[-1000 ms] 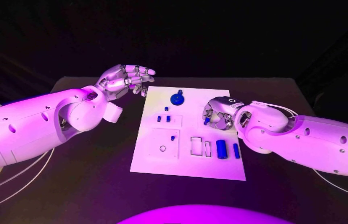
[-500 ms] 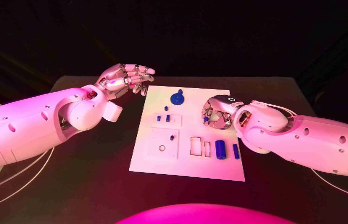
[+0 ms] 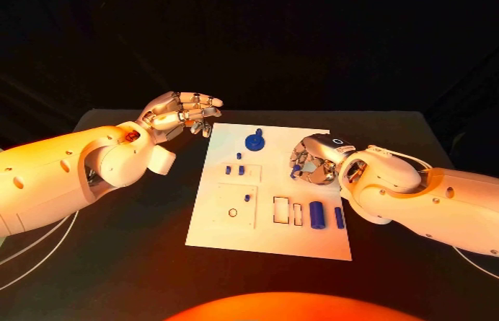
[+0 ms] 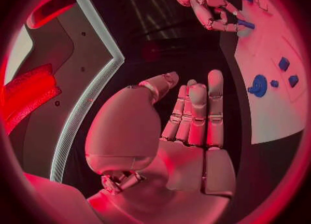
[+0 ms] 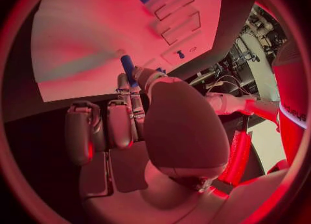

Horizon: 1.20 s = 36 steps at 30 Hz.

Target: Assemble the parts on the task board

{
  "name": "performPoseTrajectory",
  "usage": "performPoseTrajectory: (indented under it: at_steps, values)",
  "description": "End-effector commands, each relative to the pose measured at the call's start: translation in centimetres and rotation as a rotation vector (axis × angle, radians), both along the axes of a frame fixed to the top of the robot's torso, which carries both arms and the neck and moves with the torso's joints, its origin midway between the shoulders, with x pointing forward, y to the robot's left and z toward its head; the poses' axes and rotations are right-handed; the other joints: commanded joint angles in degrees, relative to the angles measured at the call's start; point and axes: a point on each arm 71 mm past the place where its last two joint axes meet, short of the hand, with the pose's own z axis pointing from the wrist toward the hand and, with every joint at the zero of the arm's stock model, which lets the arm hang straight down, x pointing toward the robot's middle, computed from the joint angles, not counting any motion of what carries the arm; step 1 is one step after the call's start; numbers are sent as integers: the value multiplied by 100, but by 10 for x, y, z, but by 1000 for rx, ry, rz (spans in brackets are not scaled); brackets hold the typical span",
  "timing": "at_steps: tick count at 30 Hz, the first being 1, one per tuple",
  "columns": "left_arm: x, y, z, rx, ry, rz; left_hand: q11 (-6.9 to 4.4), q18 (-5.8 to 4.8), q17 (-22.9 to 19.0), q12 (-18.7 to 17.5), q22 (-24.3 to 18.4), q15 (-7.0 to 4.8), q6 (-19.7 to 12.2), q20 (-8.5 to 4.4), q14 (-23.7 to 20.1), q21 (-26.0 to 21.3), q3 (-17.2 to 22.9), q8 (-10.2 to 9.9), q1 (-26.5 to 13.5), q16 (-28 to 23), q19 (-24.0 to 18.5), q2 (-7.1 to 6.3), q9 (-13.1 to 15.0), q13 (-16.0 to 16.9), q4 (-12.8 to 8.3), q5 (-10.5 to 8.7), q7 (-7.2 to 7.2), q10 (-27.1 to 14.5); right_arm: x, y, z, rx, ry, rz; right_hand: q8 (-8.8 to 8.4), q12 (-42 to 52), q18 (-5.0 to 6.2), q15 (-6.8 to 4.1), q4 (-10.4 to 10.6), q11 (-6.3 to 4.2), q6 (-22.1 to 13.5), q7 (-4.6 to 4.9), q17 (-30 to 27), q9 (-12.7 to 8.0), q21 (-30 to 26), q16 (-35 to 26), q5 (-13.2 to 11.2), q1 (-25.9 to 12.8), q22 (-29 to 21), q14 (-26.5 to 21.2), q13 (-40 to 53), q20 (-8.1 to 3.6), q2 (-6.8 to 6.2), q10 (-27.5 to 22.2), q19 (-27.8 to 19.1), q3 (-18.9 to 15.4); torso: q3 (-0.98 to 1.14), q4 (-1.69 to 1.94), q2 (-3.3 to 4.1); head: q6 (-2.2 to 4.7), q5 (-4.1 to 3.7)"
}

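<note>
I'm holding a small blue cylindrical peg pinched in my right hand, over the right side of the white rectangular task board on the black desk. My left hand is hovering beside the board's far left corner, fingers loosely apart, carrying nothing. I'm judging the risk as this: the pinch is at the peg's end, so it could tilt and jam.

One white task board is lying on the black bench. Two silver hands are showing, the left hand and the right hand. One round blue gear-like part and two larger blue cylinders are sitting on the board; the smaller blue pieces are too small to count surely.
</note>
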Motion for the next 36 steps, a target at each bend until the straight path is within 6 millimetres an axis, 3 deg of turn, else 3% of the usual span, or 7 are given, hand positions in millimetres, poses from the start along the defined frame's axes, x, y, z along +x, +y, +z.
performPoseTrajectory:
  at_steps: [1, 10, 19, 22, 36]
  values:
    - [0, -2, 1, -9, -3, -14, -5, 45, 1, 23, -5, 23, -32, 10, -12, -28, -28, 13, 45, 5, 27, 7, 5, 8, -6, 14, -18, -31, -7, 5, 8, 53, 3, 4, 33, -25, -57, -25, -49, -118, 9, -2, -6, 149, 36, -18, 22, 29, 887, 138, 11, -40, 88, 179, 232, 5, -2, -4, -2, -12, 14]
    - [0, -3, 0, -10, -3, -18, -5, 45, 1, 23, -5, 23, -32, 10, -12, -28, -28, 13, 45, 5, 27, 7, 5, 8, -6, 14, -18, -31, -26, 43, 14, 120, 39, 104, 36, -33, -58, -25, -57, -118, 6, -1, -18, 157, 40, -25, 24, 25, 891, 136, 12, -41, 82, 179, 234, 5, 2, -5, 1, -14, 50]
    - [0, -7, 0, -13, -1, -25, -6, 45, 7, 33, -6, 21, -31, 8, -11, -28, -25, 22, 55, 10, 29, 11, 7, 11, -9, 15, -19, -36, -43, 92, 6, 161, 61, 201, 39, -63, -56, -24, -92, -114, -18, 8, -40, 181, 28, -37, 34, 24, 884, 132, 15, -43, 70, 171, 229, 20, -5, 17, 5, -14, 82]
    - [0, -7, 0, -14, -1, -26, -6, 45, 7, 33, -6, 21, -31, 8, -11, -28, -25, 22, 55, 10, 29, 11, 7, 11, -9, 15, -19, -36, -48, 103, 2, 169, 72, 222, 40, -68, -56, -24, -99, -112, -21, 10, -47, 185, 29, -41, 37, 24, 885, 131, 16, -43, 71, 171, 230, 23, -8, 9, 12, -19, 115]
    - [-1, -8, 0, -14, 1, -28, -6, 45, 7, 33, -6, 21, -31, 8, -11, -28, -25, 22, 55, 10, 29, 11, 7, 11, -9, 15, -19, -36, -53, 123, -15, 124, 91, 259, 40, -87, -55, -20, -122, -107, -37, 19, -54, 200, 22, -45, 45, 15, 881, 130, 19, -42, 58, 170, 226, 29, 2, 3, 11, -68, 215]
